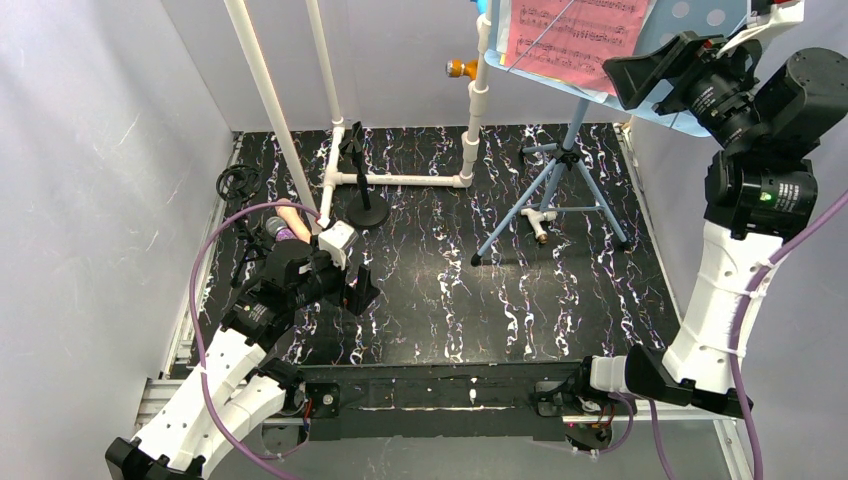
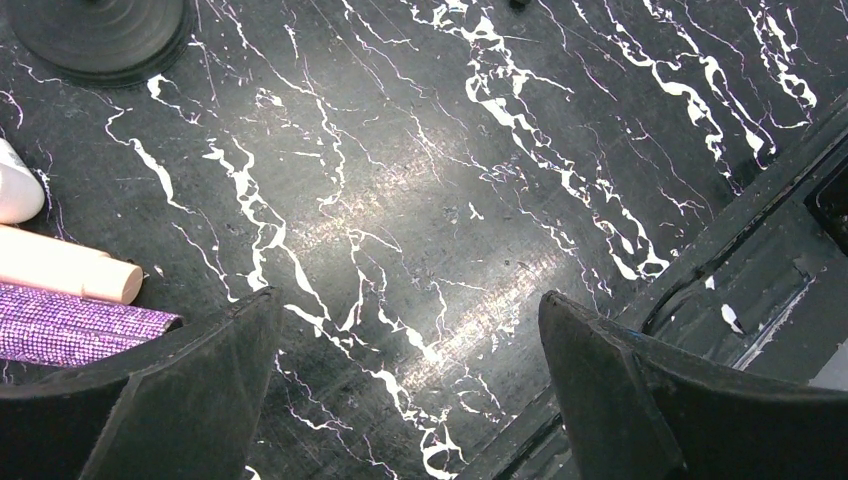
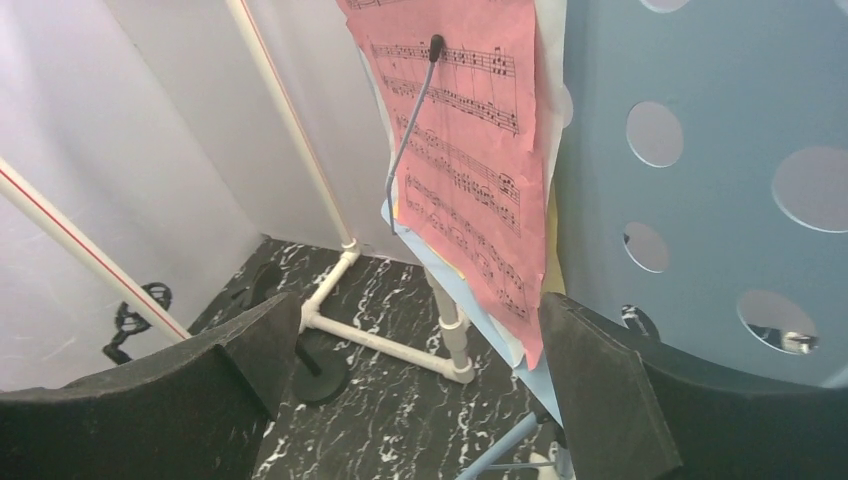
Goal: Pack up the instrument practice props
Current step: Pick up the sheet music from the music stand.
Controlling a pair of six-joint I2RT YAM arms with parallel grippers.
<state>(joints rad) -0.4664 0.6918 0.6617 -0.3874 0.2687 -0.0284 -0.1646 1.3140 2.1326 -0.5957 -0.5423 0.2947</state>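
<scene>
A pink sheet-music page (image 1: 580,30) rests on the light-blue perforated music rack (image 1: 700,15), which stands on a blue tripod (image 1: 560,190). My right gripper (image 1: 640,75) is open and raised at the rack's right edge. In the right wrist view the pink page (image 3: 470,150), with white pages behind it, hangs just left of the right finger (image 3: 600,390), and the rack (image 3: 700,200) fills the right side. My left gripper (image 1: 350,285) is open and empty, low over the mat (image 2: 408,298). The pink microphone (image 2: 70,270) and glittery purple microphone (image 2: 70,325) lie to its left.
A white pipe frame (image 1: 400,180) stands at the back centre. A round-base mic mount (image 1: 365,215) stands beside it, and a black tripod mount (image 1: 240,182) lies at the back left. Grey walls close in both sides. The mat's front rail (image 2: 760,270) lies below the left gripper in the top view.
</scene>
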